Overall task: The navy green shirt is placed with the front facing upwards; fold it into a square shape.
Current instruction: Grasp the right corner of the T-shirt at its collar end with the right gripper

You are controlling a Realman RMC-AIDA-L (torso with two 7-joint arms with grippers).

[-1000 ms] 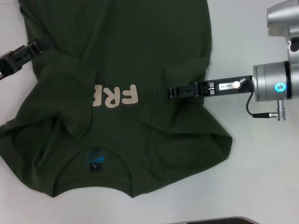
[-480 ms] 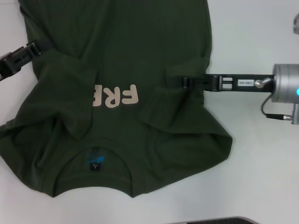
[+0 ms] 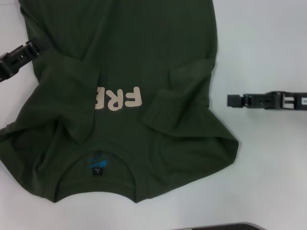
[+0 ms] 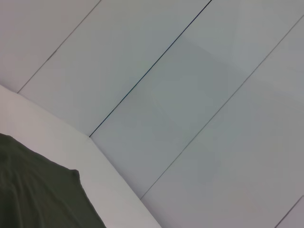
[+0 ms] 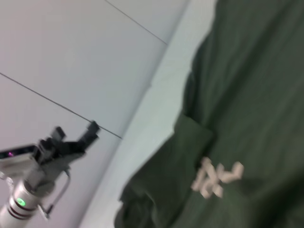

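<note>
the navy green shirt [image 3: 120,96] is spread front-up on the white table [image 3: 268,182], collar toward the robot, its long axis running away from the robot toward the far edge of the head view; both sleeves are seen already turned in over the body, the lettering half covered by the left fold. the right gripper [image 3: 232,100] is held over bare table just beside the shirt's right edge, clear of the cloth, nothing in it; whether its jaws are parted cannot be told from this side-on view. the left gripper [image 3: 29,49] is placed at the shirt's left edge, touching or just over the fabric, and its state cannot be told either. the shirt lies leftward of the right gripper and rightward of the left one, so a lengthwise fold is judged next, with collar and hem brought together; both arms are about equally near
</note>
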